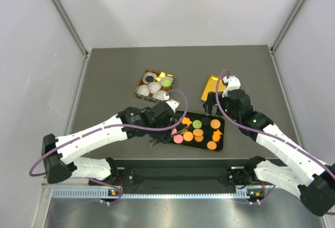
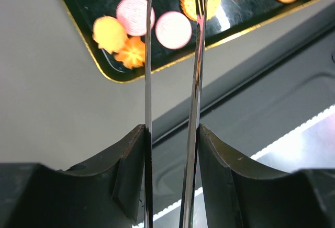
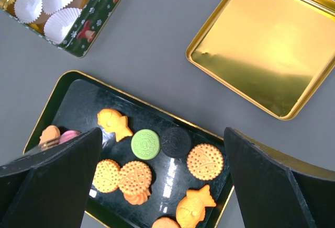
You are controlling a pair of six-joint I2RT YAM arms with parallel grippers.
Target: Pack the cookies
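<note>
I am pinching a pair of metal tongs (image 2: 198,81) between the fingers of my left gripper (image 2: 171,134), their tips hanging over the left end of the black tray (image 3: 78,102). My right gripper (image 3: 163,134) is spreading wide above it, holding nothing. The cookies (image 3: 205,161) are lying on that tray on the tabletop (image 1: 104,81), near the gold lid (image 3: 267,45).

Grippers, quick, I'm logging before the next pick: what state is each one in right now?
Left gripper: closed on a pair of metal tongs.
Right gripper: open, holding nothing, above the black tray.
</note>
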